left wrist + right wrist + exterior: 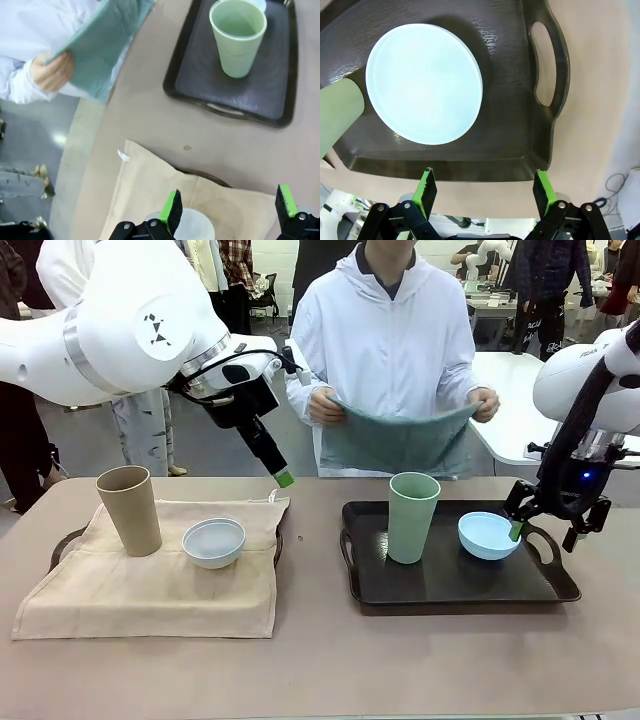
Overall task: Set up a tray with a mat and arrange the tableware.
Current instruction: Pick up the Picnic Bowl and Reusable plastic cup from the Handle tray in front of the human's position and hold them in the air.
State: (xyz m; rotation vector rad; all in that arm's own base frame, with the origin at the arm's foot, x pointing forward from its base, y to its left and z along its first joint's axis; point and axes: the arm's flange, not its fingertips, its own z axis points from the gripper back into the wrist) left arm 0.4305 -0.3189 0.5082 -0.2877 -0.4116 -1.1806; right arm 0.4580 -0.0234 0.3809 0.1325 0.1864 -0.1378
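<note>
A tan cup (130, 510) and a white bowl (214, 542) stand on a beige mat (120, 590) draped over the left tray (62, 540). The dark right tray (450, 585) has no mat and holds a pale green cup (413, 517) and a light blue bowl (489, 535). Across the table a person holds up a teal mat (400, 440) with both hands. My left gripper (280, 473) hangs open above the beige mat's far edge, to the right of the white bowl (197, 225). My right gripper (548, 530) is open and empty at the dark tray's right end, beside the blue bowl (424, 84).
The dark tray (520, 100) has a handle cutout (545, 65) close to my right fingers (542, 187). Bare tabletop (310, 660) lies between the two trays and along the near edge. A white table (520, 410) stands behind at the right.
</note>
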